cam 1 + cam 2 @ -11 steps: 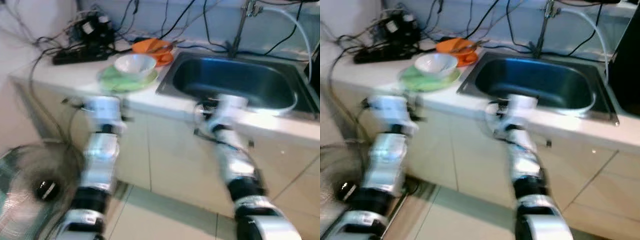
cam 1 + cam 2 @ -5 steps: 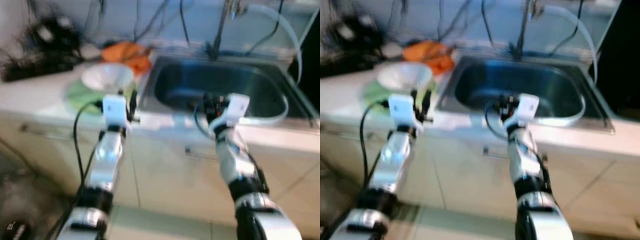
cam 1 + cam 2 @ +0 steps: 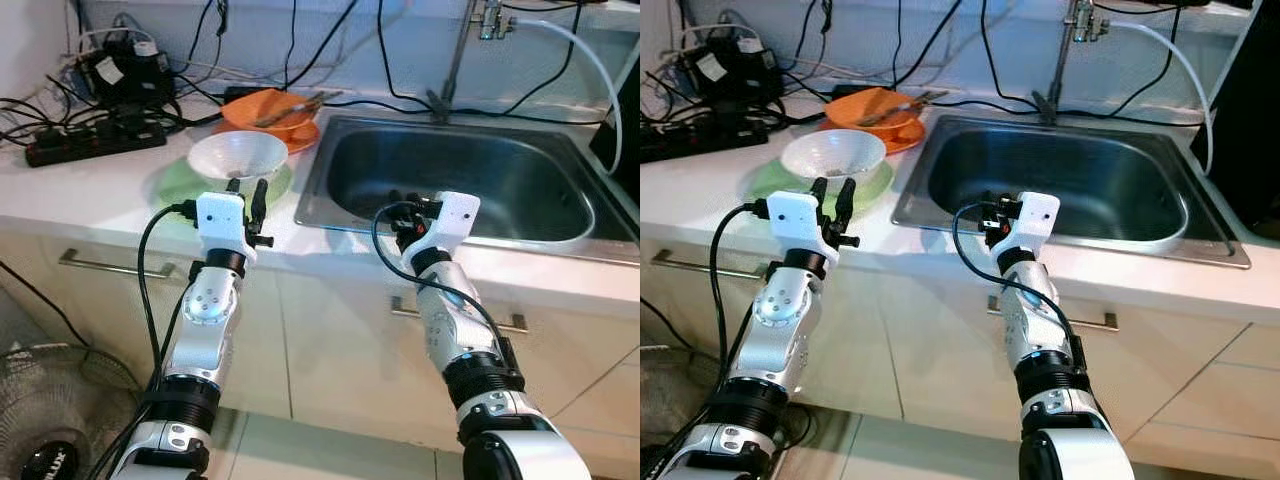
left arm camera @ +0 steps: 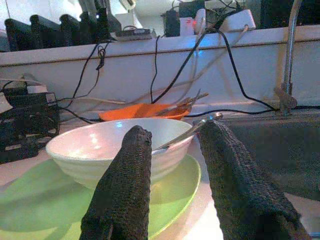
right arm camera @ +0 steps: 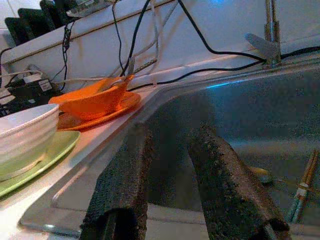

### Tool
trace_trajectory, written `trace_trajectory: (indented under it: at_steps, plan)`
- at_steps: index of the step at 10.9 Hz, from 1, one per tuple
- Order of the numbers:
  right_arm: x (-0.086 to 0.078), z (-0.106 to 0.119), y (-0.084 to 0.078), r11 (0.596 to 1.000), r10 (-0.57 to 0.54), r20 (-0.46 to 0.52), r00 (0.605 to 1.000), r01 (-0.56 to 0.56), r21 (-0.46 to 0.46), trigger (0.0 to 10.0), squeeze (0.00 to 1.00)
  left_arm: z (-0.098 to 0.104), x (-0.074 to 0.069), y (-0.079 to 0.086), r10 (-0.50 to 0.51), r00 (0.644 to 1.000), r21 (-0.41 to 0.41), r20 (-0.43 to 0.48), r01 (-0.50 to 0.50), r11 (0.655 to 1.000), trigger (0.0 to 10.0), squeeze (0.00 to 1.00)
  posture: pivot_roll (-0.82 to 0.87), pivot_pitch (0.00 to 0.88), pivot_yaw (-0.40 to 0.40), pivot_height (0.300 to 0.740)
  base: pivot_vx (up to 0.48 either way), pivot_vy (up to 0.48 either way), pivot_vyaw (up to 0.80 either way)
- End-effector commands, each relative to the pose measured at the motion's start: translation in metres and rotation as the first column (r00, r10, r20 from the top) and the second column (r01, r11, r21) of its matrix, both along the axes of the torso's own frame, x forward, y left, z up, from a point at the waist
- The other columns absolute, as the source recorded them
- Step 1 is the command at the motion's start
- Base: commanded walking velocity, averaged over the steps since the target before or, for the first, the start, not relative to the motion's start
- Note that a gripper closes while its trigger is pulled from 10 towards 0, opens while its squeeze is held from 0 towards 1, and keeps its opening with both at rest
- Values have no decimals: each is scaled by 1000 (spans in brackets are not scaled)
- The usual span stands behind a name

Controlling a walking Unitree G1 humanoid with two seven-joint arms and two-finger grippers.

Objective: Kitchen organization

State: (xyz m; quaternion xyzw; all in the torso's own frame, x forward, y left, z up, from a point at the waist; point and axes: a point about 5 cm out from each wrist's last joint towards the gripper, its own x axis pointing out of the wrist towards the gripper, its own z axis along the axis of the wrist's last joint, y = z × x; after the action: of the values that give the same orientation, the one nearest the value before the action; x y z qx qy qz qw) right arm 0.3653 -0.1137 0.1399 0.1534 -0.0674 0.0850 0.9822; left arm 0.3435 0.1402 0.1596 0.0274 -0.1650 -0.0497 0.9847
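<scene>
White countertop (image 3: 110,185) is stretching before us, with a stainless steel sink basin (image 3: 470,175) sunk into it on our right and a tangle of black cables and a power strip (image 3: 95,145) lying along the back wall. We are holding our left gripper (image 3: 247,196) just in front of a white ceramic bowl (image 3: 238,156) that is sitting on a round light-green plate (image 3: 180,185); the fingers (image 4: 125,195) are standing apart, released, grasping nothing. A metal spoon (image 4: 192,131) is leaning in the bowl. Behind it, an orange bowl on an orange plate (image 3: 272,112) is holding utensils. We are hovering our right gripper (image 3: 405,205) at the sink's front rim, fingers (image 5: 220,190) parted and empty. Wooden chopsticks (image 5: 302,182) are lying inside the basin.
</scene>
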Motion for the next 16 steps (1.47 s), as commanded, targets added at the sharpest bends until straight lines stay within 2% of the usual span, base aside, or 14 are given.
trace_trajectory:
  at_steps: [1, 9, 16]
  plan:
    - [1, 4, 0, 1000, 0, 16, 1000, 0, -3, 10000, 0, 3, -1, -2, -14, 1000, 9, 13, 14, 1000, 10000, 0, 137, 0, 17, 740, 0, 0, 0]
    - [1, 2, 3, 1000, 7, 8, 1000, -7, -23, 10000, 0, 4, -1, -2, -14, 1000, 27, 17, 13, 1000, 10000, 0, 138, 0, 20, 740, 0, 0, 0]
    - [2, 3, 2, 1000, 3, 9, 1000, -3, -28, 10000, 0, 8, -2, -2, -8, 999, 34, 42, 6, 999, 10000, 0, 140, 0, 17, 740, 327, 0, 0]
